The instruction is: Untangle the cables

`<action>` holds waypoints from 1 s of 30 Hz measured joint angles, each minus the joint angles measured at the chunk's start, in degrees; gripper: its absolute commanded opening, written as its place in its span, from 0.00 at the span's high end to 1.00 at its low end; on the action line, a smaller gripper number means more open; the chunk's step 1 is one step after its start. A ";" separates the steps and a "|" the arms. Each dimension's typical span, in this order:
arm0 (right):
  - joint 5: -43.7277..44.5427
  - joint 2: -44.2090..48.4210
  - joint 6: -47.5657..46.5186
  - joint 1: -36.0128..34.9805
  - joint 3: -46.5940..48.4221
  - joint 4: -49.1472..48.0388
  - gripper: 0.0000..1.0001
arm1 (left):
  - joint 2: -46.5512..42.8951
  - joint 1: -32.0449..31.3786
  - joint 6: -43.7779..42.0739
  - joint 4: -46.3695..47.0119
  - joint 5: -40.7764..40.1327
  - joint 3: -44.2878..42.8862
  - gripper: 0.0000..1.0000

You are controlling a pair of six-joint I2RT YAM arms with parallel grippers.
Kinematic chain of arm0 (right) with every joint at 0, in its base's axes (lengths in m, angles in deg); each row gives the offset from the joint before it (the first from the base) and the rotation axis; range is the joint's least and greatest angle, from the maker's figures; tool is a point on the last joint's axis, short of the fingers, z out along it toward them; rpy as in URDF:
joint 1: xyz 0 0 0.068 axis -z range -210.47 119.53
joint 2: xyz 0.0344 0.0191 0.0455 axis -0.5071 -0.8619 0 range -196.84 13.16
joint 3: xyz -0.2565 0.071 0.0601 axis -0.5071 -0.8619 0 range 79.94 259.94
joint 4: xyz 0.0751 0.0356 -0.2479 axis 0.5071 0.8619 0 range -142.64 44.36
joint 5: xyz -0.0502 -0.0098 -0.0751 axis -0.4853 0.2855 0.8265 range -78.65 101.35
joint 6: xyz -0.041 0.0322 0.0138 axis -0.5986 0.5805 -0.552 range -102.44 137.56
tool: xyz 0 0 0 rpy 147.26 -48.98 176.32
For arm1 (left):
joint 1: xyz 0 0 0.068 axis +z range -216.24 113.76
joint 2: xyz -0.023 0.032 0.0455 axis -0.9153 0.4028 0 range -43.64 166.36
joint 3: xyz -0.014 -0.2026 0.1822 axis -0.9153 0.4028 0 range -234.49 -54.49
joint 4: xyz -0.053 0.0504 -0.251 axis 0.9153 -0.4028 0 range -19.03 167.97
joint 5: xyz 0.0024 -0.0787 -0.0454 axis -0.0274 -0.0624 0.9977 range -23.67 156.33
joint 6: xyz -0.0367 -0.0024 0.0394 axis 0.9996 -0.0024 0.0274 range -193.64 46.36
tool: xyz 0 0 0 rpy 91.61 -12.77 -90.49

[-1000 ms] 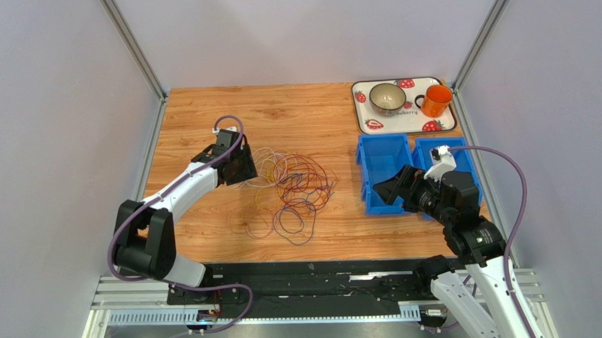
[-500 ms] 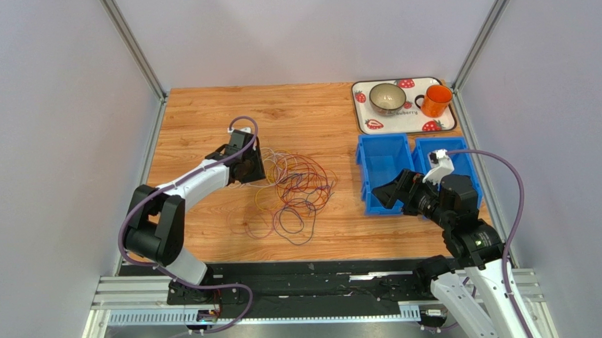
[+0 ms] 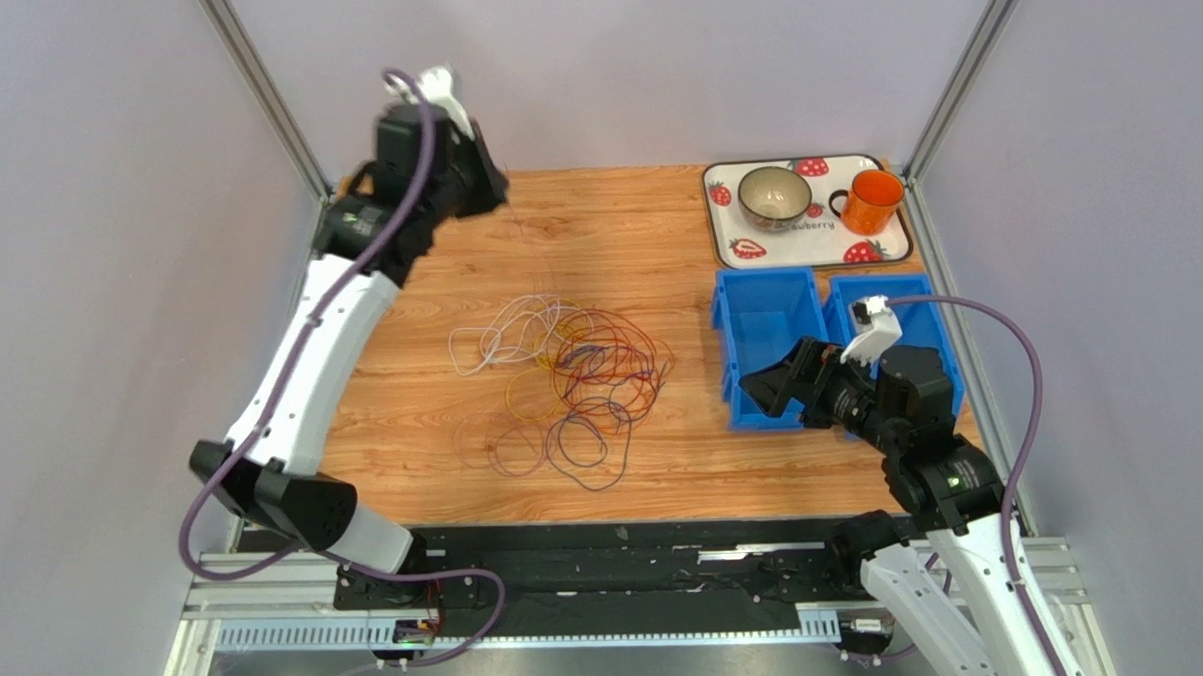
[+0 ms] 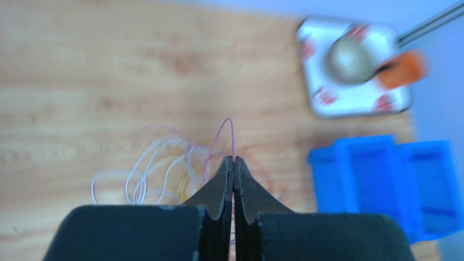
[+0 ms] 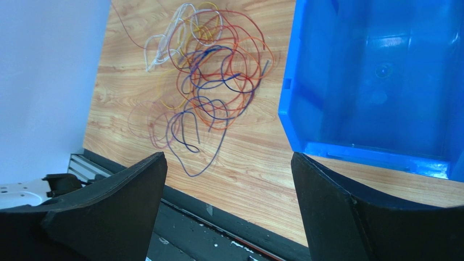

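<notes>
Left fingers: pressed tight together, tips pinching one thin pink cable, which arcs out from the tips in a narrow loop. These fingers hang high over the far-left part of the table, well above the wood.

Rest of the cables: a loose tangle of white, yellow, orange-red, purple and dark loops lying flat on the table, below and ahead of the left fingertips. White loops are on the side nearest them. Wrist view is blurred; cannot tell how the pinched strand joins the heap.

Right fingers: spread wide, clear of the cables, well above the near-right part of the table. The tangle lies ahead of them and to their left, well apart. A blue bin sits ahead and to their right, near the right finger, with a second blue bin beside it. Beyond the bins is a tray carrying a bowl and an orange mug.
</notes>
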 measured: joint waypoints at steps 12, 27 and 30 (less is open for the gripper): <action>-0.48 6.01 2.58 0.00 0.37 0.04 0.12 | -9.75 -0.85 -3.10 -5.55 11.87 -31.65 1.00; -2.84 6.67 3.04 0.00 3.80 1.62 0.14 | -16.15 -2.05 -1.90 -1.11 19.43 13.86 1.00; -4.24 6.62 3.32 0.00 3.67 1.18 0.13 | -17.44 -2.99 -1.95 0.00 20.04 14.45 1.00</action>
